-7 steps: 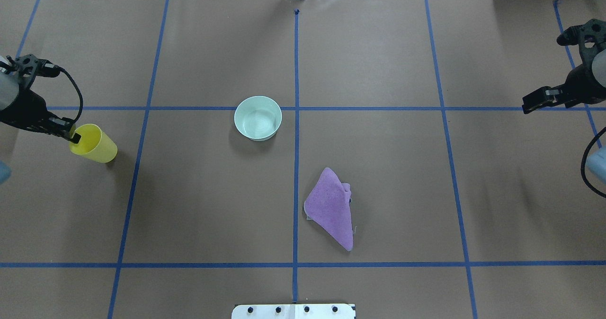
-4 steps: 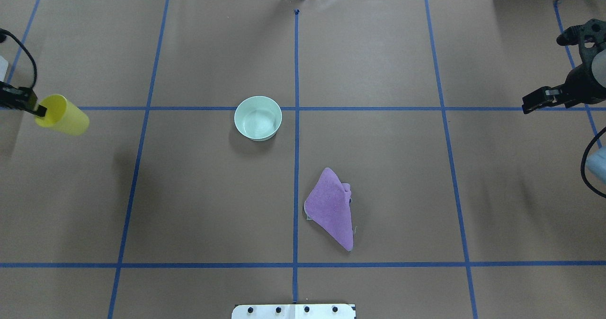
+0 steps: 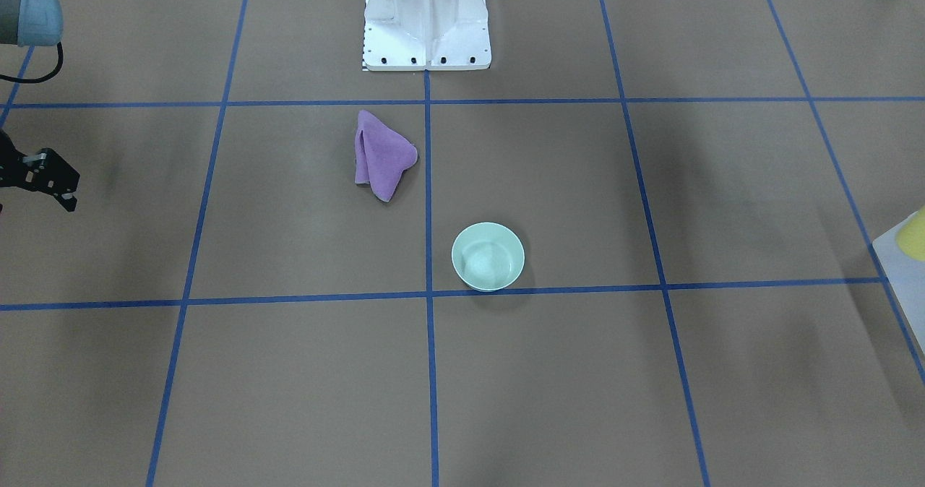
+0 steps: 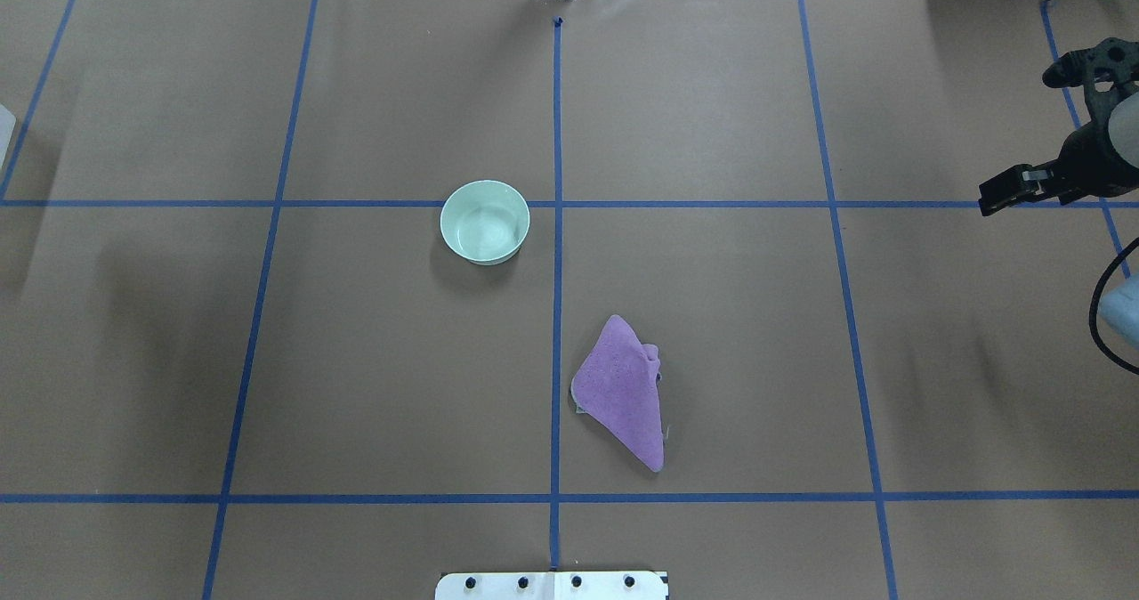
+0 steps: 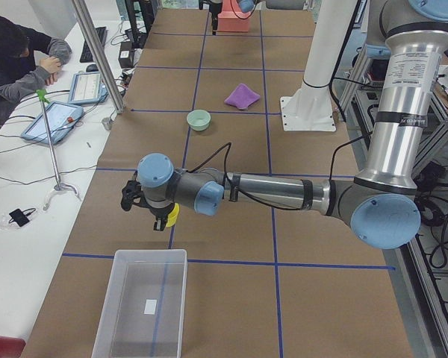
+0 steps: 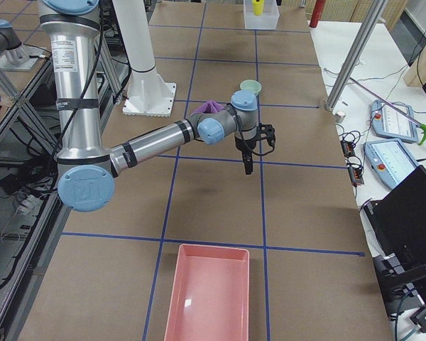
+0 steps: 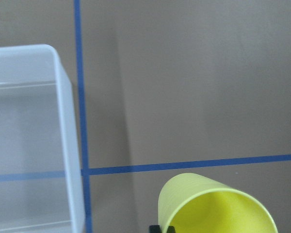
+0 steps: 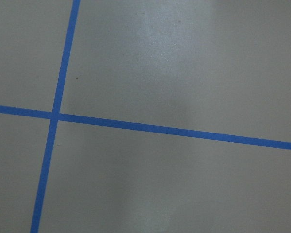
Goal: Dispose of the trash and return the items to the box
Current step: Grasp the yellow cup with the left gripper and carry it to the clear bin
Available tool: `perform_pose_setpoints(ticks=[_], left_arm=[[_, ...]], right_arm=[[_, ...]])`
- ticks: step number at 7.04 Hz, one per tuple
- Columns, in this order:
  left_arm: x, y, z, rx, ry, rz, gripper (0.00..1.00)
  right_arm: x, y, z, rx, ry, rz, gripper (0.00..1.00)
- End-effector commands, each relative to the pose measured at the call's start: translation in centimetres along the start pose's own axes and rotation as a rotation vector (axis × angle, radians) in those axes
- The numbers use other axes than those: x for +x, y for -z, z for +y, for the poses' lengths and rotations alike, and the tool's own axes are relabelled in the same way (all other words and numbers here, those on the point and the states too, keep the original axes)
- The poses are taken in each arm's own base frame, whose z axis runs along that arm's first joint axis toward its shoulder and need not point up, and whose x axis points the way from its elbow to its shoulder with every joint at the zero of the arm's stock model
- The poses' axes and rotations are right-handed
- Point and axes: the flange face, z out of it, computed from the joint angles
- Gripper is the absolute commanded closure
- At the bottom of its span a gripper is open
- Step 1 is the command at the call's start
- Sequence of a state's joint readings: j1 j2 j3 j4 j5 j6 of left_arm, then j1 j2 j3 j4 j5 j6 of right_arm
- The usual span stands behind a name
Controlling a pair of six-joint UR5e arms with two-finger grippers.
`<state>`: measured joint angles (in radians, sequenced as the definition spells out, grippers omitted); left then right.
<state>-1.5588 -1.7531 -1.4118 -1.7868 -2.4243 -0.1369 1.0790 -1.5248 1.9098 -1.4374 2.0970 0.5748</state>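
My left gripper [image 5: 164, 218] is shut on the rim of a yellow cup [image 7: 216, 206] and holds it above the table, just short of the clear plastic box [image 7: 29, 145]. The cup also shows in the exterior left view [image 5: 173, 214] and as a sliver in the front-facing view [image 3: 915, 235]. The left arm is outside the overhead view. A mint-green bowl [image 4: 485, 222] stands upright near the table's middle. A crumpled purple cloth [image 4: 625, 391] lies closer to the robot base. My right gripper [image 4: 995, 198] hovers open and empty at the far right.
The clear box [image 5: 142, 302] sits at the table's left end and looks empty. A pink tray [image 6: 207, 291] lies at the right end. The white robot base [image 3: 426, 17] stands at the table's near edge. An operator sits at a side desk [image 5: 22, 60].
My left gripper has carried the yellow cup leftward, out of the overhead view and toward the clear box. The right gripper, bowl and cloth have hardly moved.
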Motion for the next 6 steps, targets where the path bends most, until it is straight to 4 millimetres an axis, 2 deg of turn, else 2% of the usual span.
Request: perform_pose_setpoints(ticks=[1,3,4,6], left_arm=[[-8.8,-2.3,-1.1,-0.062,-0.011,-0.015,1.0],[-12.4,-6.0,-1.8,-0.07,0.003,-0.022,1.0],[-11.9,-8.6,-2.8,-0.091,0.01,-0.02,1.0],[-9.8,-12.9,-2.8,-0.099,-0.022,-0.04,0.97]], right_arm=[[-0.1,-0.5,0.0,-0.008,0.002,0.003,0.0],[-0.3,-0.7,0.1,-0.007,0.006,0.01,0.0],[-0.6,-0.6,-0.1,-0.005,0.01,0.006,0.0],[-0.7,-0.7,-0.1,-0.004,0.013,0.005,0.0]])
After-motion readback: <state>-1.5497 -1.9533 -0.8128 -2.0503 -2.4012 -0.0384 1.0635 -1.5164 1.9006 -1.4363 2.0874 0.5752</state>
